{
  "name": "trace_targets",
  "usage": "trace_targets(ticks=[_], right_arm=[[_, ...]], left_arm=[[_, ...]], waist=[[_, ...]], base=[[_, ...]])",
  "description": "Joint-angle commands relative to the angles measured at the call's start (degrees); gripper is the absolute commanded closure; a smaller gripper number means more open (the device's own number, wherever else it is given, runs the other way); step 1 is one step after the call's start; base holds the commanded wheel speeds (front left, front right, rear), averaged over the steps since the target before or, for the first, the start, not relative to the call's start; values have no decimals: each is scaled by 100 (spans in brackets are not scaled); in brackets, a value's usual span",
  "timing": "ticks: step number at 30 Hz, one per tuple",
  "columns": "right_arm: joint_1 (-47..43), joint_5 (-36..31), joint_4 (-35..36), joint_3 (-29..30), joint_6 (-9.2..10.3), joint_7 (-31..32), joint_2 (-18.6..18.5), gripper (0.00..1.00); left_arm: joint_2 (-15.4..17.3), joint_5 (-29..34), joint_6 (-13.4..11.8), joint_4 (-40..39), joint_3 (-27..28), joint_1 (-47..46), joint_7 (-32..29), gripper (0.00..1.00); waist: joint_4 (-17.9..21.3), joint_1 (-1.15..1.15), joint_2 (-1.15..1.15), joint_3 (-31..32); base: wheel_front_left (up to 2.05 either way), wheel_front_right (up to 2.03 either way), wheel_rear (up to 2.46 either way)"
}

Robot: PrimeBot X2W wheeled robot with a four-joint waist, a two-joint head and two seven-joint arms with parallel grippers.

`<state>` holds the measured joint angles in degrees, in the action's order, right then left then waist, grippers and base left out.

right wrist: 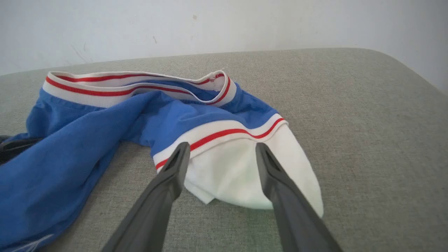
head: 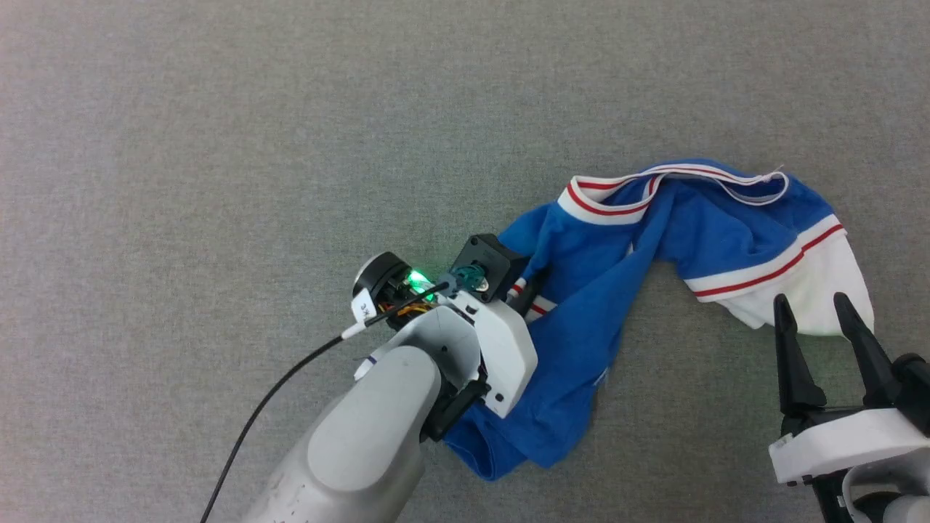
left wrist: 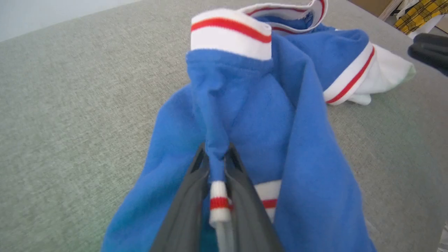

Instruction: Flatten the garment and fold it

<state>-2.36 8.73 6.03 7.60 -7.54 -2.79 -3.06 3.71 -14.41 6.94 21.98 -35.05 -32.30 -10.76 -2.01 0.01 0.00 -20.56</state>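
Observation:
The garment point(head: 596, 290), a crumpled royal-blue T-shirt, lies bunched on the grey surface right of centre. Its red-and-white striped collar point(head: 683, 173) sits at the far side, and a white sleeve end point(head: 821, 283) points right. My left gripper point(head: 524, 298) reaches into the shirt's left part. In the left wrist view that left gripper point(left wrist: 217, 150) is shut on a thin fold of the garment point(left wrist: 252, 115) edged with striped trim. My right gripper point(head: 811, 301) stands open, its fingers on either side of the white sleeve end point(right wrist: 231, 175) just above it, as does the right gripper point(right wrist: 222, 147).
A grey fabric-covered surface point(head: 218, 145) stretches wide to the left and far side. A black cable point(head: 290, 378) trails from my left wrist toward the lower left. A pale wall point(right wrist: 224, 24) rises beyond the surface's far edge. Something in yellow plaid point(left wrist: 416, 14) lies off the surface.

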Motion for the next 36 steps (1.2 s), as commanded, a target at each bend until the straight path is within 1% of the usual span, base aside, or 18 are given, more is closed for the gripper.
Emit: trace_targets(ticks=[1,5,7,9,12,14,17,19,21,22,23,24,25,27,30,33,36], right_arm=[[59,36,-23,39,5,-35,18,0],[43,46,-54,88,5,-36,18,0],[39,53,-58,88,5,-38,18,0],[39,58,-65,57,5,-35,18,0],[64,57,-44,-8,5,-24,18,0],[95,50,-39,-42,5,-5,18,0],[146,42,-44,-84,5,17,18,0],[194,31,-57,-127,5,29,18,0],[246,30,-85,-173,5,22,18,0],[268,28,-102,-186,5,17,18,0],[289,28,-116,-192,5,7,18,0],[305,27,-130,-192,5,-3,18,0],[315,27,-143,-185,5,-10,18,0],[325,20,-167,-164,5,-15,18,0],[307,-3,-202,-135,5,-9,18,0],[282,-31,-214,-108,5,6,18,0],[250,-61,-224,-138,5,41,18,0]], left_arm=[[-21,-49,-49,-20,38,-144,94,100],[11,-230,-90,-392,265,-264,200,100],[103,-374,-107,-703,475,-365,164,100],[312,-492,-97,-979,672,-504,-22,100],[732,-698,-80,-1207,1038,-733,-375,100],[997,-829,-68,-1197,1292,-877,-471,100],[1241,-1001,-99,-982,1666,-1029,-331,100],[1454,-896,-118,-691,1764,-1080,-192,100],[1577,-789,-164,-332,1757,-1042,-160,100],[1595,-757,-183,-175,1737,-1008,-146,88],[1561,-764,-253,-43,1762,-967,-85,55],[1517,-765,-324,61,1791,-934,26,0],[1453,-784,-383,149,1819,-897,147,0],[1343,-824,-424,289,1838,-862,346,0],[1211,-872,-499,322,1919,-873,749,0],[1173,-970,-428,281,1937,-876,803,0],[1283,-1123,-365,10,2041,-892,704,0]], waist=[[-19,-1,0,42],[-86,-1,0,134],[-110,-1,0,159],[-120,-1,0,160],[-79,-1,0,82],[-32,-1,0,-6],[51,-1,0,-158],[117,-1,0,-267],[189,-1,0,-346],[216,-1,0,-382],[234,-1,0,-409],[245,-1,0,-429],[246,-1,0,-444],[229,-1,0,-455],[149,-1,0,-382],[57,-1,0,-287],[-59,-1,0,-111]], base=[[0,0,0],[0,0,0],[0,0,0],[0,0,0],[0,0,0],[0,0,0],[0,0,0],[0,0,0],[0,0,0],[0,0,0],[0,0,0],[0,0,0],[0,0,0],[0,0,0],[0,0,0],[0,0,0],[0,0,0]])
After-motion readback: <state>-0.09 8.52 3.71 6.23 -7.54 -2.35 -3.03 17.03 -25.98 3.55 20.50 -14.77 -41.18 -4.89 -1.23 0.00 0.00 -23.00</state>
